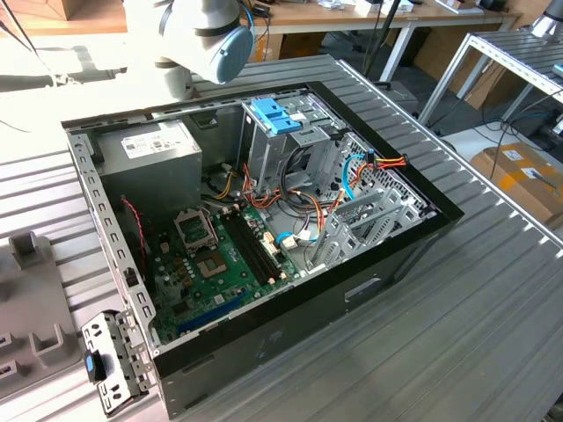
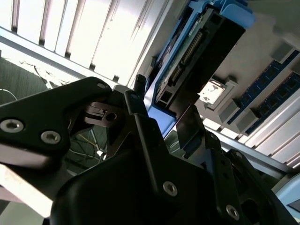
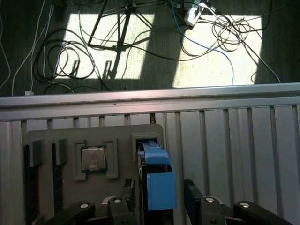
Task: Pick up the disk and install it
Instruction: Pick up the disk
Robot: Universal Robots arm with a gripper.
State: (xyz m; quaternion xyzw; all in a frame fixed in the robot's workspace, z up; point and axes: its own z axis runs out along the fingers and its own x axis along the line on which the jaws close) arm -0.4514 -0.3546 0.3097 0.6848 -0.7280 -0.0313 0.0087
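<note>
At eight o'clock of the open black computer case (image 1: 264, 343), in the exterior view, a grey moulded tray (image 1: 26, 290) is cut off. In the first wrist view the flat disk (image 3: 154, 157) with blue plastic rails is seen edge-on in a tray slot, its label hidden, straddled by the gripper (image 3: 159, 185), whose fingers are held apart.

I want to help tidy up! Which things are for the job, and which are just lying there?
For the job: disk, claw open around it, computer case.
Just lying about: processor chip, memory sticks, cables on the floor.
</note>
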